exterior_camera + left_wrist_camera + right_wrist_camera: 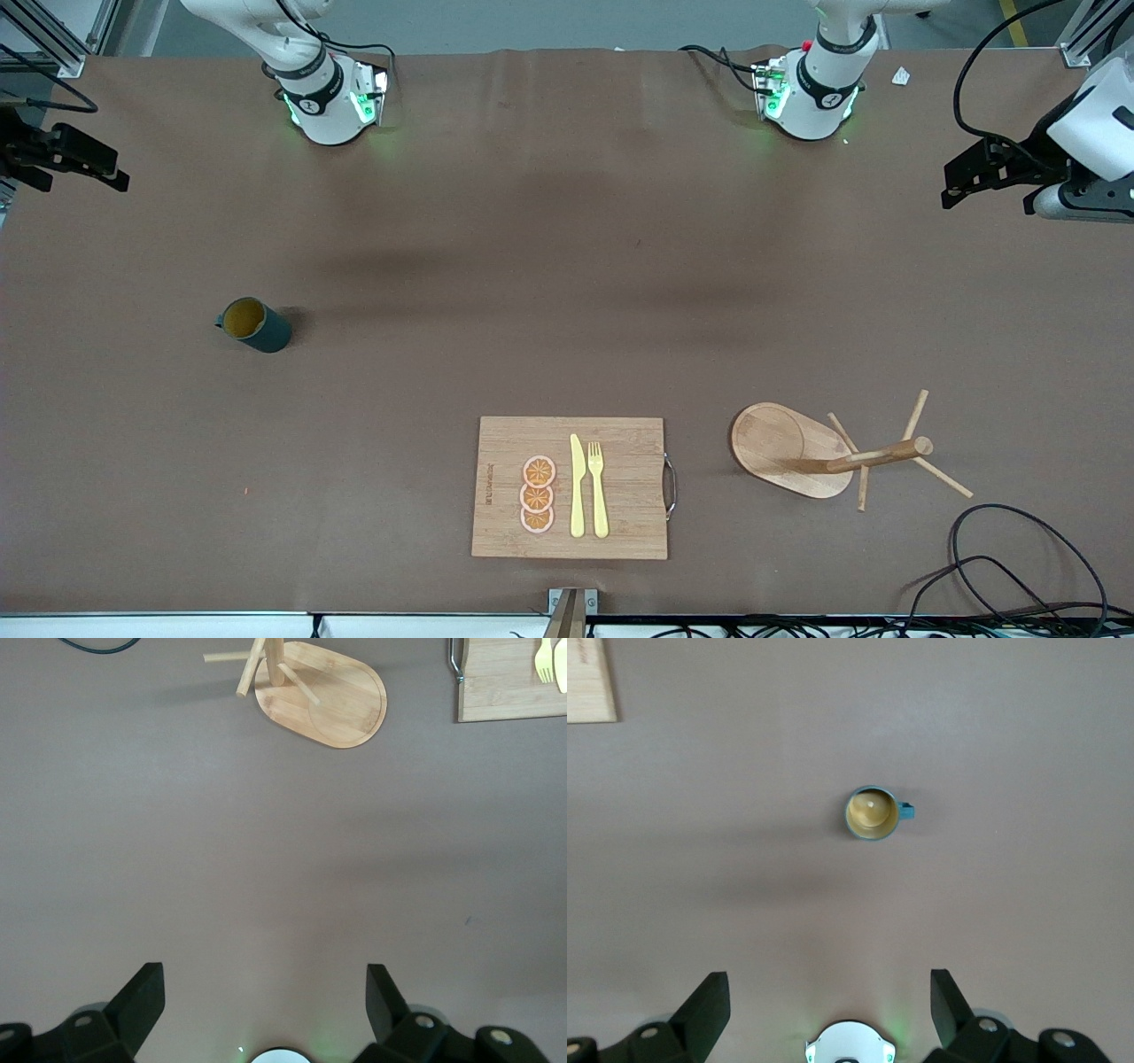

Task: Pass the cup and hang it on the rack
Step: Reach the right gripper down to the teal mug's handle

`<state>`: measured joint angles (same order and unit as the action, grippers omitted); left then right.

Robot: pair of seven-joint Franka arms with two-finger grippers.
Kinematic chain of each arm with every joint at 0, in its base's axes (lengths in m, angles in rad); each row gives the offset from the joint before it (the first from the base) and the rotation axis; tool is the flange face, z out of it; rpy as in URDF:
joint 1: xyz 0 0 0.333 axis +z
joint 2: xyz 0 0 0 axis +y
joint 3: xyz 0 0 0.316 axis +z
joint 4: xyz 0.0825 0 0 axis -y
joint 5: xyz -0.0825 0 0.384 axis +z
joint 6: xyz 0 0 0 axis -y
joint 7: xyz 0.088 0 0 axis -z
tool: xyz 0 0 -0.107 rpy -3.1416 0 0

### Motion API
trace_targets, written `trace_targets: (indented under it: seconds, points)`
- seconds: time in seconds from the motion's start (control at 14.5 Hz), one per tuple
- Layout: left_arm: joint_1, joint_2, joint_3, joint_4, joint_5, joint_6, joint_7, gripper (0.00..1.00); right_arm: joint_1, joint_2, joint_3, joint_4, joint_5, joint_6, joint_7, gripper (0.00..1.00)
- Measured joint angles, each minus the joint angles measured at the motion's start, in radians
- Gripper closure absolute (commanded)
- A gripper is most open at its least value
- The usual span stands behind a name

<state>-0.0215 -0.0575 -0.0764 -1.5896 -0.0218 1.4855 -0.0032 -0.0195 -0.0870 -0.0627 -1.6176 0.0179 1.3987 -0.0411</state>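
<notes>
The dark teal cup [255,325] stands upright on the table toward the right arm's end, its yellowish inside showing. My right gripper [111,168] hangs open and empty over that end's table edge, and its wrist view looks down on the cup [873,813] past the gripper's [830,997] spread fingers. The wooden rack [828,452] stands on its oval base toward the left arm's end, nearer to the front camera. My left gripper [950,184] hovers open and empty over that end of the table. In the left wrist view, the gripper [266,992] is far from the rack [332,700].
A wooden cutting board [620,523] with a metal handle lies beside the rack, near the table's front edge. It carries orange slices [538,494], a yellow knife [577,486] and a fork [598,487]. Black cables [1019,567] loop by the rack's corner.
</notes>
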Motion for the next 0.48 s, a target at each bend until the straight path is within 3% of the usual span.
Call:
trace_targets:
  seconds: [0.21, 0.48]
  points:
    - [0.0, 0.0, 0.0, -0.004, 0.0, 0.0, 0.0, 0.0, -0.007, 0.074, -0.001, -0.003, -0.001, 0.037, 0.0, 0.0]
    - [-0.002, 0.0, -0.001, -0.005, 0.0, 0.0, 0.0, 0.0, -0.022, 0.23, -0.001, -0.002, -0.009, 0.208, -0.053, 0.0]
